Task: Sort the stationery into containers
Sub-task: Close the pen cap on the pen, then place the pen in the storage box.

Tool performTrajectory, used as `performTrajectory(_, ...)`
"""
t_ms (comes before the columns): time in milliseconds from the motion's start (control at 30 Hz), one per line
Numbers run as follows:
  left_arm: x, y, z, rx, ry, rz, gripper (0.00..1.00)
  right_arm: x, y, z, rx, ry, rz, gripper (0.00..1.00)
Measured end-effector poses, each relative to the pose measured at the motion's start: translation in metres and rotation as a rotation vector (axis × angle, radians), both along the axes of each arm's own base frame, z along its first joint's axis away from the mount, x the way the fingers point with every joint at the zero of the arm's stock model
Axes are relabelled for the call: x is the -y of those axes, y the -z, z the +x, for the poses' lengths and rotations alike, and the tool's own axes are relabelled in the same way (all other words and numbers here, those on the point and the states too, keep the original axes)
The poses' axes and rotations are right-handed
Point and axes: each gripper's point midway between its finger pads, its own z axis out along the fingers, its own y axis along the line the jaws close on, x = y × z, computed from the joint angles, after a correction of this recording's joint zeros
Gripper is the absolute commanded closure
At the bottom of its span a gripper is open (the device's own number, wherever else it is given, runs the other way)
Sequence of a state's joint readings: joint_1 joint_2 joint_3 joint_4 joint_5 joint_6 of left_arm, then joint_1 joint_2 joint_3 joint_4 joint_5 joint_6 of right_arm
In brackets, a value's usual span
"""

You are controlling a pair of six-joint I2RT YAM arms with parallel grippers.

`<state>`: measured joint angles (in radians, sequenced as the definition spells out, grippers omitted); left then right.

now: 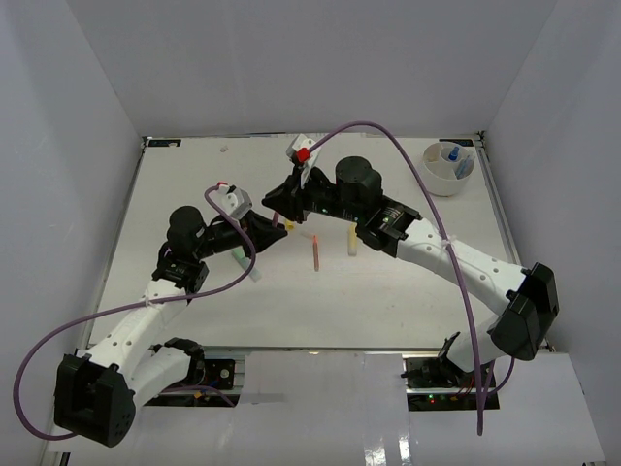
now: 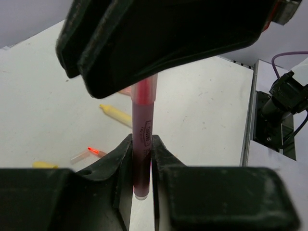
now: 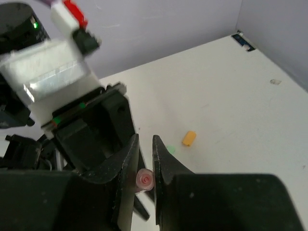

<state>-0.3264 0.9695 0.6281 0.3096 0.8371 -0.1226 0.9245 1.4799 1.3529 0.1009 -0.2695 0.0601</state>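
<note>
A pink pen (image 2: 143, 139) hangs above the table, held at both ends. My left gripper (image 2: 142, 159) is shut on its lower barrel. My right gripper (image 3: 146, 159) is shut on its other end, whose round tip (image 3: 145, 179) shows between the fingers. In the top view the two grippers meet nose to nose at mid-table, left gripper (image 1: 264, 226) and right gripper (image 1: 281, 206). The round white container (image 1: 441, 180) stands at the far right corner with a blue-capped bottle (image 1: 453, 155) inside.
On the table lie an orange pen (image 1: 315, 252), a yellow highlighter (image 1: 352, 243), a pale green pen (image 1: 243, 260) and a small yellow eraser (image 1: 289, 225). An orange eraser (image 3: 188, 138) lies beyond the right fingers. Grey walls enclose the table.
</note>
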Motion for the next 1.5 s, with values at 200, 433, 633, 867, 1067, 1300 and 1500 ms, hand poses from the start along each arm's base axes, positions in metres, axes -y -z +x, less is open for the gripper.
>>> performTrajectory(200,-0.005,-0.021,0.004,0.068,-0.032,-0.043,0.50,0.000,0.032,-0.003,-0.067,0.020,-0.082,0.92)
performTrajectory(433,-0.006,-0.024,0.006,0.074,-0.046,-0.052,0.31,0.006,0.038,0.014,-0.079,0.103,-0.115,0.92)
performTrajectory(633,-0.007,-0.031,0.009,0.105,-0.057,-0.054,0.18,0.017,0.045,0.035,-0.097,0.173,-0.145,0.92)
performTrajectory(867,-0.007,-0.062,0.014,0.195,-0.079,-0.073,0.03,0.074,0.061,0.097,-0.127,0.391,-0.188,0.92)
performTrajectory(1067,-0.013,-0.059,0.036,0.145,-0.171,-0.061,0.02,0.171,0.076,0.162,-0.152,0.683,-0.219,0.92)
performTrajectory(1300,-0.030,-0.044,0.064,0.058,-0.347,-0.034,0.02,0.300,0.068,0.208,-0.141,1.034,-0.206,0.92)
performTrajectory(1500,-0.043,-0.035,0.083,0.007,-0.467,-0.009,0.02,0.398,0.066,0.227,-0.147,1.293,-0.175,0.92)
